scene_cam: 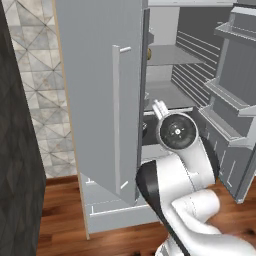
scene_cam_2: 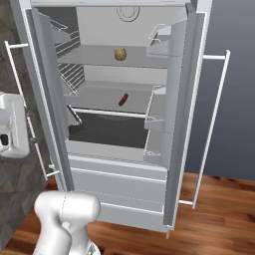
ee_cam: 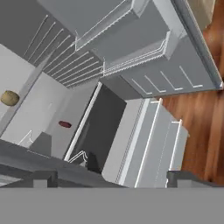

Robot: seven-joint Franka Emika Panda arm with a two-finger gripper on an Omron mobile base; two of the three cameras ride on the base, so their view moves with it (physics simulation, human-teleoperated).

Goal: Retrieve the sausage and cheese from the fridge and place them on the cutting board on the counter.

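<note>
Retrieval step: the tall pale-grey fridge (scene_cam_2: pixel 119 164) stands open; the two-finger gripper (ee_cam: pixel 105 177) is spread, empty (short of the shelves). Next: reach the small dark-red sausage (scene_cam_2: pixel 123 99) on the middle shelf.

Wood plank floor (scene_cam_2: pixel 224 199), pale tiled wall (scene_cam: pixel 42 100); dark grey wall (scene_cam_2: pixel 234 74)

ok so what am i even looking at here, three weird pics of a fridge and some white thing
It is a computer-rendered kitchen. The white thing is a robot arm on a driving base. Two pictures come from cameras on that base, behind the arm to its left and right; the third is from a camera on its hand, tilted, looking into the fridge. Both fridge doors stand open. Inside, a small dark red sausage lies on a middle shelf and a round yellowish lump, perhaps the cheese, on the shelf above. The hand is open and holds nothing.
</note>
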